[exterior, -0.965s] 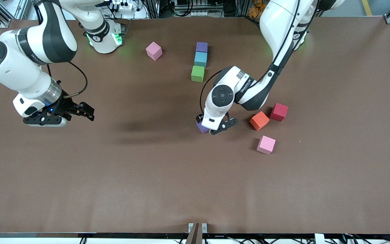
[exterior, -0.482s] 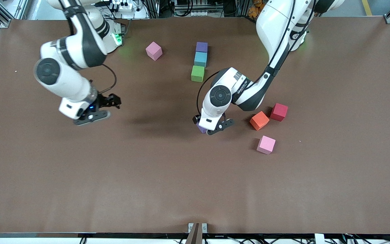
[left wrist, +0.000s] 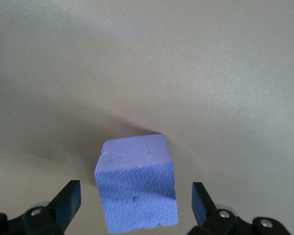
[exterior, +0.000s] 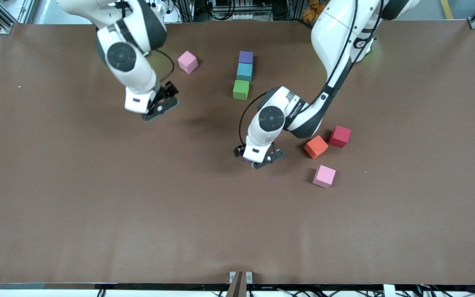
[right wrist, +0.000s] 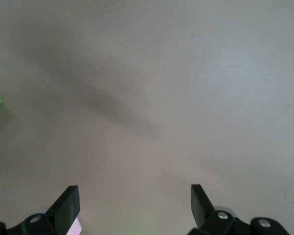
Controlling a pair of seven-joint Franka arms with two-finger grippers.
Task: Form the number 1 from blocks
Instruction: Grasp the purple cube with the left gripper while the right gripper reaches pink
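**Right arm swings in toward the block column**

Sweeping in from its own end of the table since a second ago, the right gripper (exterior: 161,108) is now hanging over bare table with its jaws spread and empty, near the pink block (exterior: 187,62) and the column of purple (exterior: 245,57), light blue (exterior: 244,71) and green (exterior: 241,89) blocks. The left gripper (exterior: 262,159) is sitting low with its fingers (left wrist: 68,200) parted around the second purple block (left wrist: 137,188), apparently not yet touching it. Toward the left arm's end, the orange block (exterior: 316,147) and red block (exterior: 339,136) are lying close together, with another pink block (exterior: 324,176) nearer the camera. Wide open table (exterior: 138,227) is lying toward the front camera.
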